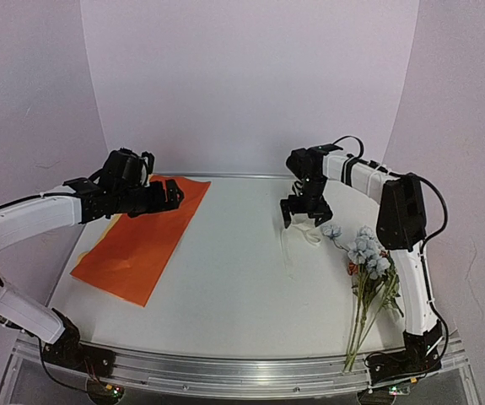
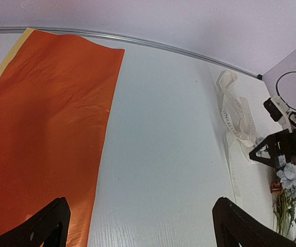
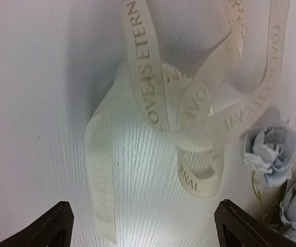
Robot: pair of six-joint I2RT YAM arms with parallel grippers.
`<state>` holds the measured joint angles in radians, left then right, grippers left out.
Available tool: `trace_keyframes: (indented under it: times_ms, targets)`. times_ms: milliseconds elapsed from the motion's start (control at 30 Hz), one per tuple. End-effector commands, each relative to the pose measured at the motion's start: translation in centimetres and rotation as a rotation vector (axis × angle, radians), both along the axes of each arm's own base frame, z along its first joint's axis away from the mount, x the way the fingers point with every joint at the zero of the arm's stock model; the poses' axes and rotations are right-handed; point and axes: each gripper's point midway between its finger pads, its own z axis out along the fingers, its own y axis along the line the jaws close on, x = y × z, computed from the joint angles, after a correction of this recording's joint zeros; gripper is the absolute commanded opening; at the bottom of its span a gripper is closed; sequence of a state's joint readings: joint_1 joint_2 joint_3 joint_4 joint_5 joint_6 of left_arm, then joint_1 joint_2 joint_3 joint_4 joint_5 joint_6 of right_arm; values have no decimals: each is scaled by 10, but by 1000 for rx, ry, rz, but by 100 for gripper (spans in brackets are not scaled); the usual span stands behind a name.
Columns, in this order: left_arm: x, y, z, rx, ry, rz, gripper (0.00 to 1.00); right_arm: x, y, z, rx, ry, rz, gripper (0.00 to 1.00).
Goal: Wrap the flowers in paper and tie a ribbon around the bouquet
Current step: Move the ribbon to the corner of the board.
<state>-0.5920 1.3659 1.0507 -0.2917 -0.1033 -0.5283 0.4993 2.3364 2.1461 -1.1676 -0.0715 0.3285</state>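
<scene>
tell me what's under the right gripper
The ribbon, curled in loose loops on the white table, below the open right gripper. The table beneath the loops shows through them.

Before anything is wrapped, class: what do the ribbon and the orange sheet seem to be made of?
Ribbon: likely woven fabric, matte cream; limp loops, fine grain, printed lettering. Sheet: probably thin paper, matte orange; faint creases, yellow underside at its edge.

- Left arm [image 1: 31, 218]: white shells, black joints; left gripper [image 1: 175, 193] black.
- Right arm [image 1: 417, 278]: white shells, black joints, thin black cables alongside; right gripper [image 1: 300, 221] black.
- Left base [image 1: 67, 346], right base [image 1: 404, 364]: black, at the table's [image 1: 234, 287] near edge.
</scene>
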Motion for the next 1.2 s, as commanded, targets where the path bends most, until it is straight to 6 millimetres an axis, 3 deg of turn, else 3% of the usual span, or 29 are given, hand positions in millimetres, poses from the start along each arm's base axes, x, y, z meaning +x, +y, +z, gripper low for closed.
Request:
trace_keyframes:
  times_ms: [0, 233, 467, 667, 967, 1167]
  targets:
    - [5, -5, 41, -47, -67, -23, 100, 40, -11, -12, 38, -37, -106, 98]
    - [10, -10, 38, -62, -46, -32, 100, 55, -15, -38, 5, -45, -138, 97]
    - [20, -20, 40, -100, -33, -47, 100, 59, -21, -43, -20, -58, -205, 84]
    - [28, -31, 44, -126, -24, -66, 100, 49, -25, -55, -12, -13, -356, 64]
    - [30, -34, 48, -141, -20, -72, 100, 48, -22, -71, 29, 35, -484, 45]
    - [30, -28, 50, -136, -25, -56, 100, 77, -40, -67, 129, 29, -612, 9]
